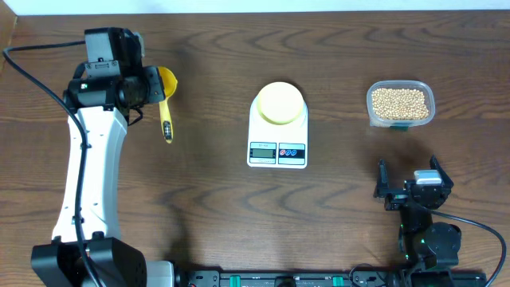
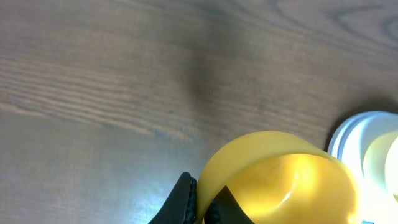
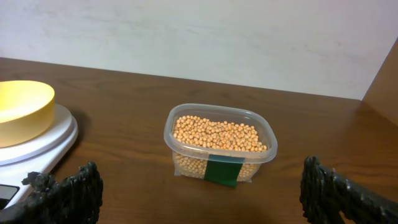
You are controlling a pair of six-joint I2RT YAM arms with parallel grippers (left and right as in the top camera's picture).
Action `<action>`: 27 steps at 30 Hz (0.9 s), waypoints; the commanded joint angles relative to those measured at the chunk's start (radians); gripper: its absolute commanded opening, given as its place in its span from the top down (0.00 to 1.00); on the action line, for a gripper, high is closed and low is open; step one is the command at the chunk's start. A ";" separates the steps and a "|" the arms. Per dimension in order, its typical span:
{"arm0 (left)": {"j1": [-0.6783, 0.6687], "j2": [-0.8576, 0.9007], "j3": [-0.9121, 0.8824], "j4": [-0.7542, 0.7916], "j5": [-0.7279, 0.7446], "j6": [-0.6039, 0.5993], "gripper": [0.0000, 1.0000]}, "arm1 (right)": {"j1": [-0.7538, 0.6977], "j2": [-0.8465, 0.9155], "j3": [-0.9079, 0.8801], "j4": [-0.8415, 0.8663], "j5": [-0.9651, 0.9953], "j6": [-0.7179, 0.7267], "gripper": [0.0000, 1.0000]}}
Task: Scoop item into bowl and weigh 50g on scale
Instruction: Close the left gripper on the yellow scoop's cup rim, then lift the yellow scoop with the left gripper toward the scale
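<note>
Black fingertips (image 2: 182, 199) of the left gripper (image 2: 202, 205) sit closed together at the bottom of the left wrist view. They are right against the rim of the yellow scoop (image 2: 280, 180), but whether they pinch it I cannot tell. From overhead, the left arm (image 1: 92, 159) reaches far forward along the left side of the table (image 1: 215, 199). The scoop's handle (image 1: 166, 123) runs back toward the robot, cup at the far end. The right gripper (image 1: 413, 187) sits low near the base, fingers wide apart, facing the clear tub (image 3: 221, 146) of beans (image 3: 217, 132) at far right. Mid-table, well apart from the tub, the bowl (image 1: 279, 104) stands on the scale (image 1: 277, 147). The scale's long axis runs front to back, with its display end toward the robot. The right wrist and overhead views both show the tub's green label (image 3: 224, 169); only the overhead view shows the handle.
</note>
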 commanded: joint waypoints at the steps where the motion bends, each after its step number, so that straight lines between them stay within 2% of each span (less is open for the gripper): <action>1: -0.013 -0.004 0.006 -0.020 -0.004 -0.016 0.92 | 0.000 -0.006 -0.002 -0.003 0.004 -0.013 0.01; 11: -0.131 -0.007 0.006 0.017 -0.005 -0.025 0.92 | 0.000 -0.006 -0.002 -0.003 0.005 -0.013 0.01; 18: -0.212 -0.016 0.006 0.055 -0.005 -0.125 0.93 | 0.000 -0.006 -0.002 -0.003 0.005 -0.013 0.01; 27: -0.218 -0.077 0.006 0.040 -0.004 -0.248 0.93 | 0.000 -0.006 -0.002 -0.003 0.005 -0.013 0.01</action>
